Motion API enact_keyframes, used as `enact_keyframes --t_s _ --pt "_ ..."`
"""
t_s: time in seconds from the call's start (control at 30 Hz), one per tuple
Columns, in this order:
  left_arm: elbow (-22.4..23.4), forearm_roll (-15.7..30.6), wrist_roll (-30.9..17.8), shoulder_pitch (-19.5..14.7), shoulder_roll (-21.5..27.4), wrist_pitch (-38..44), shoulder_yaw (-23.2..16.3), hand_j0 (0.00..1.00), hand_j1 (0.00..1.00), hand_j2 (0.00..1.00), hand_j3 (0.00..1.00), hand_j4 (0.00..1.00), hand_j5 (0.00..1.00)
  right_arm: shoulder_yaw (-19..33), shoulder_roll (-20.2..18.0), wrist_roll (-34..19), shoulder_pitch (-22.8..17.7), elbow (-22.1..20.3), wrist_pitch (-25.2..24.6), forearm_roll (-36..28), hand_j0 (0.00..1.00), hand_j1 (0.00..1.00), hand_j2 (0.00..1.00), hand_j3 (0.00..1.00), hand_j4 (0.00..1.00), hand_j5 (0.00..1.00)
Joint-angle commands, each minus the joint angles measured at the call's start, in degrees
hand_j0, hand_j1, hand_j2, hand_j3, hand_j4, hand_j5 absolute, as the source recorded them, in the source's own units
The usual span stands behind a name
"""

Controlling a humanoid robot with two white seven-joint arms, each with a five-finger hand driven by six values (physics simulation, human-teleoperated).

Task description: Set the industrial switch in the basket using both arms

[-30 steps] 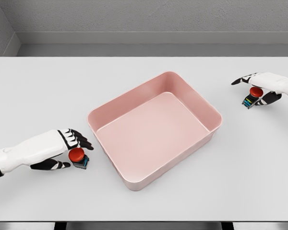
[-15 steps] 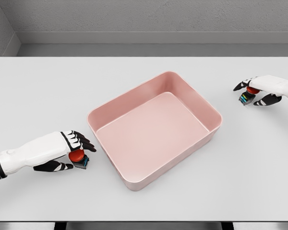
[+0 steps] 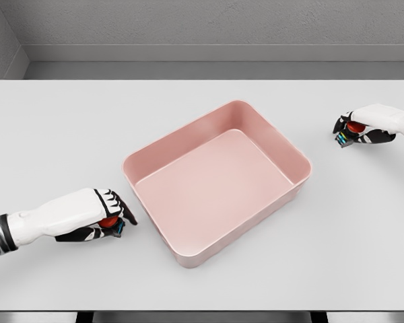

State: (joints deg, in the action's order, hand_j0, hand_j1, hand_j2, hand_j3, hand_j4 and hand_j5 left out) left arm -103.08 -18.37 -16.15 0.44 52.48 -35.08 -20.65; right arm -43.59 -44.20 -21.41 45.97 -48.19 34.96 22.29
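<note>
Each robot hand (image 3: 106, 214) (image 3: 361, 128) clasps a switch (image 3: 110, 223) (image 3: 347, 132) (orientation hidden).

Bright, even, diffuse light from above; no glare or hot spots. Sharp throughout, no blur, no edge distortion; clean sim render w/ slight compression softness. Soft faint shadows only: under left-hand fingers (image 3: 116, 205) on counter (image 3: 202, 114), under right-hand fingers (image 3: 343, 124), and along inner walls of pink basket (image 3: 158, 151). Back wall greyer, darker in top-left corner.
</note>
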Motion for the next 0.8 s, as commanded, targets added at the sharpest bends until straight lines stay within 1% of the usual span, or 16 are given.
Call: enact_keyframes --t_s 0.0,0.1,0.2,0.37,0.43,0.47,0.53,0.6,0.67,0.77 --pt "-0.02 0.53 -0.02 0.0 0.17 0.08 0.09 0.58 0.58 0.58 0.58 0.58 0.58 0.09 -0.1 -0.04 0.0 -0.06 0.04 0.12 0.55 0.55 0.55 0.55 0.55 0.55" --pt "-0.02 0.53 0.07 0.0 0.26 0.08 0.09 0.52 0.52 0.52 0.52 0.52 0.52 0.18 -0.19 -0.13 0.44 -0.23 0.04 0.12 0.55 0.55 0.55 0.55 0.55 0.55" --pt "-0.02 0.53 -0.02 -0.09 0.34 0.08 0.09 0.51 0.51 0.51 0.51 0.51 0.51 0.35 -1.59 -0.13 0.44 -3.04 0.04 0.12 0.55 0.55 0.55 0.55 0.55 0.55" --pt "-0.02 0.97 0.07 -0.44 0.69 0.08 0.26 0.51 0.51 0.51 0.51 0.51 0.51 1.58 -2.47 -0.13 0.35 -3.75 0.04 0.03 0.55 0.55 0.55 0.55 0.55 0.55" --pt "-0.02 1.06 0.07 -0.53 0.87 0.08 0.35 0.51 0.51 0.51 0.51 0.51 0.51 1.93 -4.32 -0.21 0.35 -6.74 0.04 0.12 0.55 0.55 0.55 0.55 0.55 0.55" --pt "-0.02 1.58 0.07 -0.53 0.96 0.08 0.52 0.51 0.51 0.51 0.51 0.51 0.51 3.08 -4.41 -0.3 0.18 -6.83 0.04 0.12 0.55 0.55 0.55 0.55 0.55 0.55" --pt "-0.02 2.11 0.07 -0.88 1.57 0.08 0.61 0.52 0.52 0.52 0.52 0.52 0.52 3.17 -4.58 -0.3 0.09 -7.61 0.04 0.12 0.55 0.55 0.55 0.55 0.55 0.55" --pt "-0.02 2.81 0.07 -1.23 2.19 0.08 0.61 0.52 0.52 0.52 0.52 0.52 0.52 3.17 -5.81 -0.3 0.0 -9.99 0.04 0.12 0.55 0.55 0.55 0.55 0.55 0.55" --pt "-0.02 2.9 0.07 -1.49 2.54 0.08 0.61 0.52 0.52 0.52 0.52 0.52 0.52 3.17 -6.25 -0.39 -0.18 -11.04 0.04 0.03 0.55 0.55 0.55 0.55 0.55 0.55" --pt "-0.02 3.34 0.07 -1.49 2.72 0.08 0.52 0.52 0.52 0.52 0.52 0.52 0.52 3.25 -7.57 -0.39 -0.26 -13.94 0.04 0.03 0.55 0.55 0.55 0.55 0.55 0.55"
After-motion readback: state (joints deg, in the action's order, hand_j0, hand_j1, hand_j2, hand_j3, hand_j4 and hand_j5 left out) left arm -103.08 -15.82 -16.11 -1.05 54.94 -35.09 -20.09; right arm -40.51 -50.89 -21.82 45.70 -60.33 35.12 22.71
